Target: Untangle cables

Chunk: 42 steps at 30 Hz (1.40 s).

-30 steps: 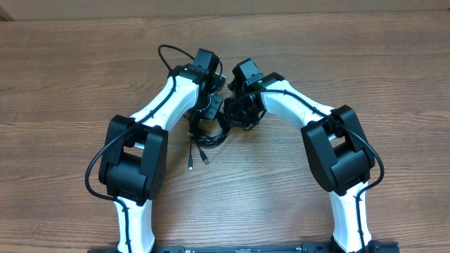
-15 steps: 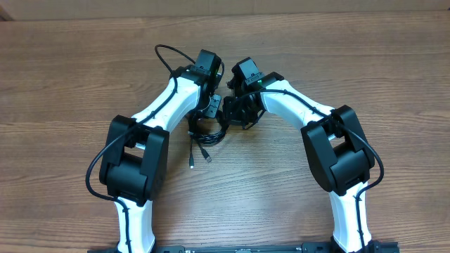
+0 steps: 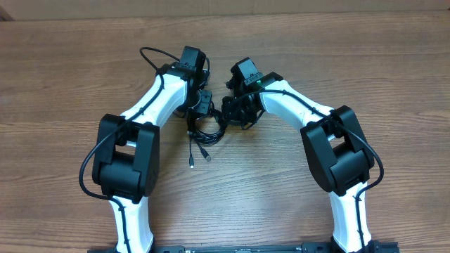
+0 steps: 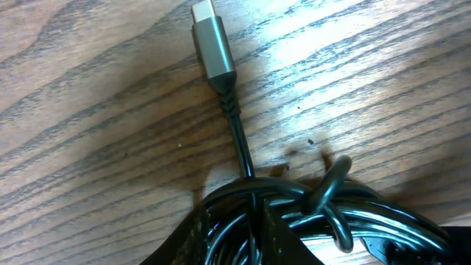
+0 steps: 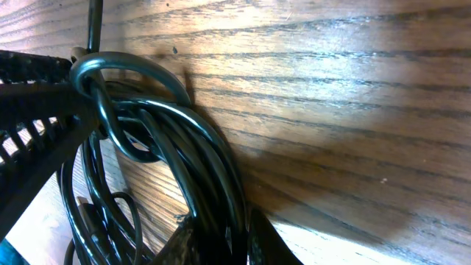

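Observation:
The cables (image 3: 207, 128) are a knotted black bundle on the wooden table between my two arms. Two loose ends with plugs (image 3: 191, 165) trail toward the front. My left gripper (image 3: 203, 107) is shut on the bundle's left side. In the left wrist view its fingers (image 4: 221, 239) pinch several strands (image 4: 294, 202), and a grey metal plug (image 4: 212, 44) lies on the wood beyond. My right gripper (image 3: 235, 112) is shut on the bundle's right side. In the right wrist view its fingers (image 5: 268, 246) clamp thick loops (image 5: 199, 154).
The wooden table (image 3: 351, 56) extends all around. The left arm's own thicker wire (image 3: 151, 53) loops at the back left. In the right wrist view the left gripper's ribbed finger (image 5: 37, 110) shows at the left edge, by a cable loop.
My left arm has swung left and back, carrying its grip on the bundle slightly left. My right arm has hardly moved. The loose ends stay in place.

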Each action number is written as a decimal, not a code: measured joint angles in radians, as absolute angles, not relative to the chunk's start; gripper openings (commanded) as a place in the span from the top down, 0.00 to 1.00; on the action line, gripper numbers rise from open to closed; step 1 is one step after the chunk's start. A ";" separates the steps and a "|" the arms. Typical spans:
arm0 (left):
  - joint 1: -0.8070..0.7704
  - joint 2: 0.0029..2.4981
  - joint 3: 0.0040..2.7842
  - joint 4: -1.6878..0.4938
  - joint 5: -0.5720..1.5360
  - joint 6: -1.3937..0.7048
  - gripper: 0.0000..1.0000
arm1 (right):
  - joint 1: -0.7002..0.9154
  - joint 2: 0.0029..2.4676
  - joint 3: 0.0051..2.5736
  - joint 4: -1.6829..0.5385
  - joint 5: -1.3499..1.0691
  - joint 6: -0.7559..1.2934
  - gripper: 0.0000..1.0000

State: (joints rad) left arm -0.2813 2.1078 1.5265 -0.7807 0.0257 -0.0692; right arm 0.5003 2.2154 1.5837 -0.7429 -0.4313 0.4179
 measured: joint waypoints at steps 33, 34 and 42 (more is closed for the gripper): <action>-0.273 2.077 1.419 -0.628 0.113 -0.068 0.96 | 0.500 2.215 1.584 -0.746 -0.431 0.418 0.84; -0.269 2.077 1.419 -0.631 0.128 -0.068 0.96 | 0.500 2.215 1.584 -0.747 -0.431 0.418 0.84; -0.211 2.079 1.430 -0.708 0.294 -0.061 0.96 | 0.500 2.215 1.584 -0.756 -0.434 0.418 0.84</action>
